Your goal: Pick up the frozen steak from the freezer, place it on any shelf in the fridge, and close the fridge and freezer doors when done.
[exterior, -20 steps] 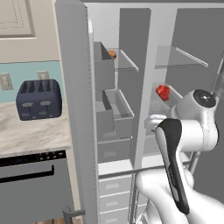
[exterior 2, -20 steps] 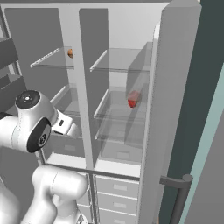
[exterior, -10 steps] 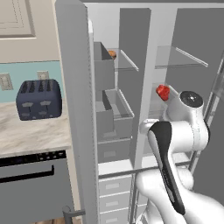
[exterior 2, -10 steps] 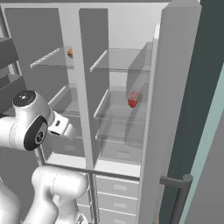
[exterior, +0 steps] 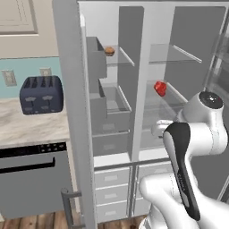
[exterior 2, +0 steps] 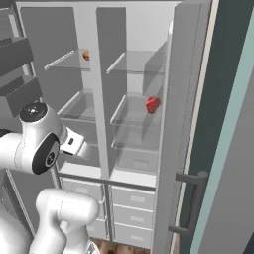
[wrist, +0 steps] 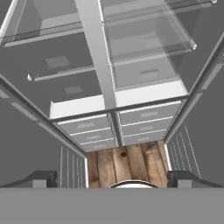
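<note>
At your nine o'clock sits the toaster point(exterior: 41, 94). The brown steak point(exterior: 109, 51) rests on the freezer's upper shelf point(exterior: 120, 57) at eleven, a red item point(exterior: 160, 88) at one. Your gripper point(wrist: 113, 178) has its fingers spread apart, empty.

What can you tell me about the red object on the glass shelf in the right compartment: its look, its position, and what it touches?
The red object is small and chunky, bright red with a darker, shaded side, irregular rather than round. It rests on a clear glass shelf in the right compartment, at middle height, near the shelf's left side in the left base view. In the right base view it sits toward the right end of that shelf, close to the side wall. Nothing but the shelf seems to touch it. What it is exactly I cannot tell.
</note>
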